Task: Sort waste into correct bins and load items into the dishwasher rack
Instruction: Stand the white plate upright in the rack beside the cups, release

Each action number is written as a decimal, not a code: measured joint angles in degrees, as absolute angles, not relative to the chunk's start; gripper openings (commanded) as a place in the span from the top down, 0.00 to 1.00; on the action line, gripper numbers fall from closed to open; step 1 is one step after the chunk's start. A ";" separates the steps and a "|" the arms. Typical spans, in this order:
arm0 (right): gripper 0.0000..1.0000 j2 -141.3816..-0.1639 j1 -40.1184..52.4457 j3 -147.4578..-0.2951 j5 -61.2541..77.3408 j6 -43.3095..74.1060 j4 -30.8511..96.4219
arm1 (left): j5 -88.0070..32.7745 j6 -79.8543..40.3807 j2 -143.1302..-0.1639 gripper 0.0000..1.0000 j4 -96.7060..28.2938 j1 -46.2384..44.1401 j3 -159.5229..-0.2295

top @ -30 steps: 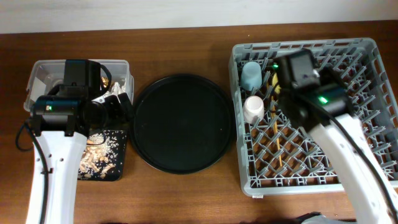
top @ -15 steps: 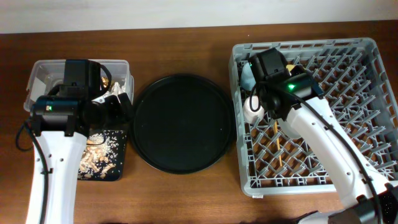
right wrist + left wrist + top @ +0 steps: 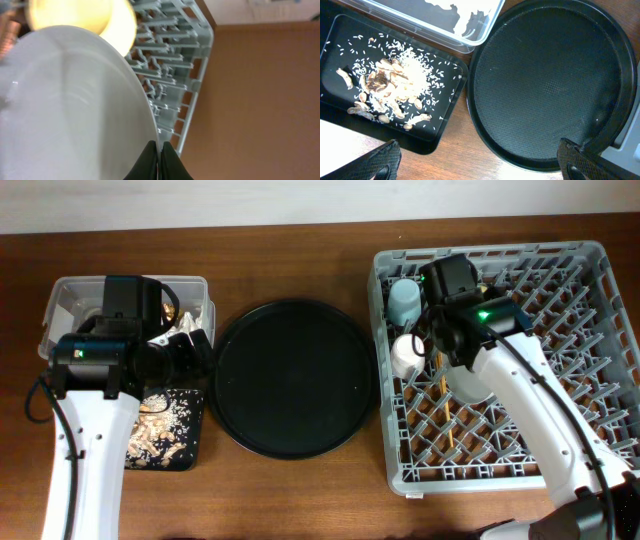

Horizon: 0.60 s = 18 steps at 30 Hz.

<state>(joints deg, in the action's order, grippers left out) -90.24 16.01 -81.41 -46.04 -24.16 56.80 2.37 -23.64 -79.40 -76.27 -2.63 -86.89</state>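
Right wrist view: mid-loading, the plate [image 3: 65, 100] is pinched at its rim by the right gripper [image 3: 160, 152], and seating it between rack [image 3: 172, 75] pegs beyond the fingertips is judged next.

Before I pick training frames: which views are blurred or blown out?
Right wrist: yellow bowl blown out to a glow, grey plate soft and smeared. Left wrist: sharp, food scraps crisp. Overhead: evenly lit and sharp.
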 measured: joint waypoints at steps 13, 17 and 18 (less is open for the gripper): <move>0.58 -90.24 17.37 -81.41 -41.95 -24.05 55.99 | 2.37 -23.64 -79.40 0.01 -76.27 -2.63 -86.89; 0.54 -90.24 17.37 -81.41 -42.02 -23.44 54.78 | 2.37 -23.64 -79.40 0.01 -76.27 -2.63 -86.89; 0.53 -90.24 17.50 -81.41 -41.98 -20.84 54.76 | 2.37 -23.62 -79.40 0.01 -76.27 -2.63 -86.89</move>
<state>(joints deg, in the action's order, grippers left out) -90.24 17.50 -81.41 -41.98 -20.84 54.76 2.37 -23.62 -79.40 -76.27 -2.63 -86.89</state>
